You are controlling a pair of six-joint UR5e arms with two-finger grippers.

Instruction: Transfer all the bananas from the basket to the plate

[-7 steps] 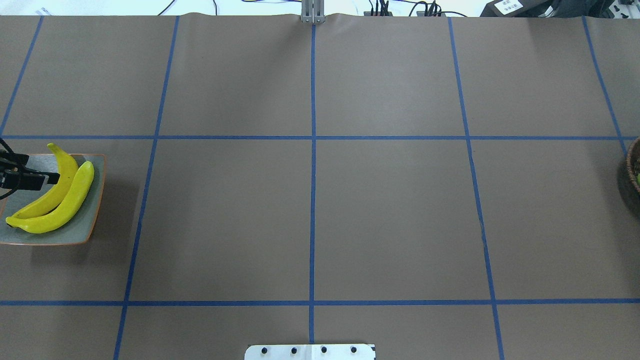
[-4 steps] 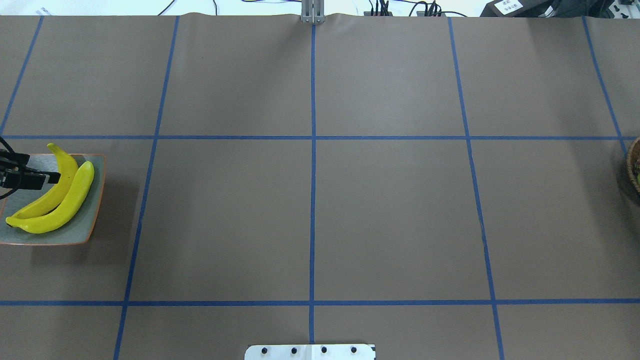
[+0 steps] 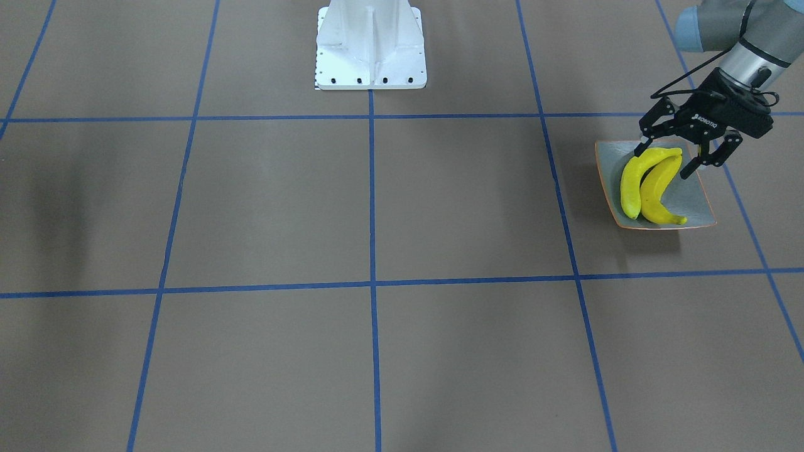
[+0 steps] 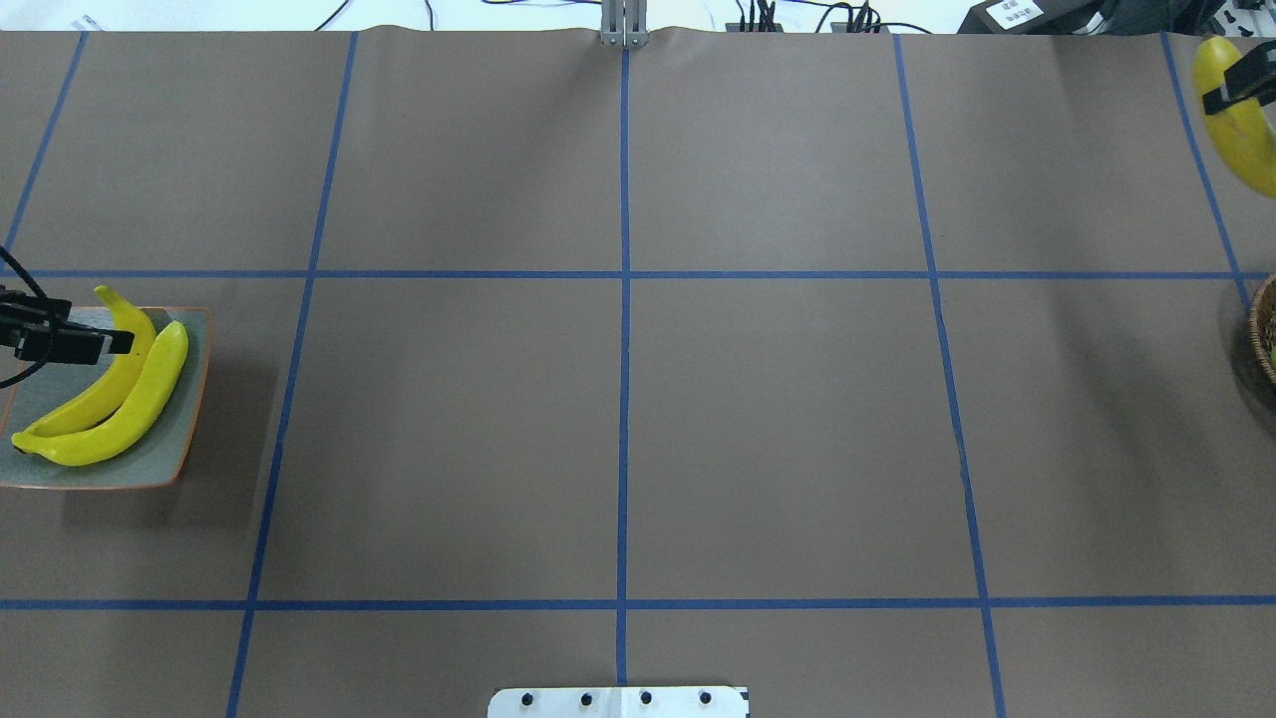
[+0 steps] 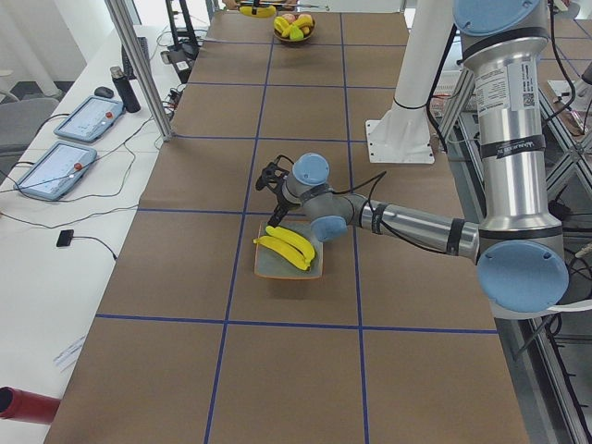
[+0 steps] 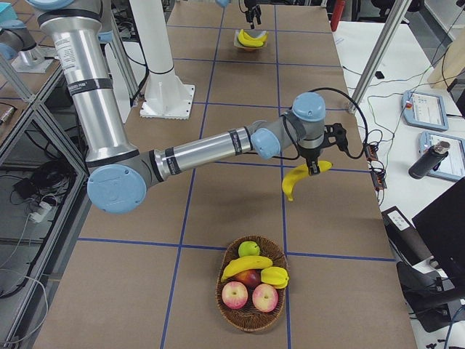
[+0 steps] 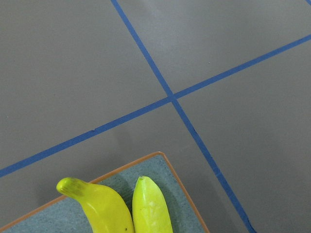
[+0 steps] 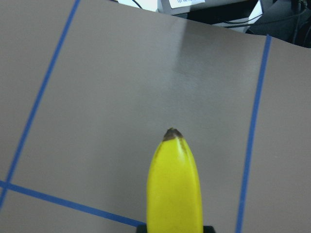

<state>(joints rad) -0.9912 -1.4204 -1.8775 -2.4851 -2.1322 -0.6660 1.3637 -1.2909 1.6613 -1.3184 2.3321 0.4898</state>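
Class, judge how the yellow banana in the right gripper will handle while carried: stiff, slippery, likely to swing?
The smooth, curved yellow banana is probably stiff: it holds its curve hanging from the right gripper. Its glossy skin may slip. Held off-centre, it could pivot.

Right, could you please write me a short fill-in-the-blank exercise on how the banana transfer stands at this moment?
The plate holds ____ bananas.
The left gripper hangs ____ above them.
The right gripper is ____ on a third banana, in the air.
The basket has ____ banana left among other fruit.
Missing words: two; open; shut; one.
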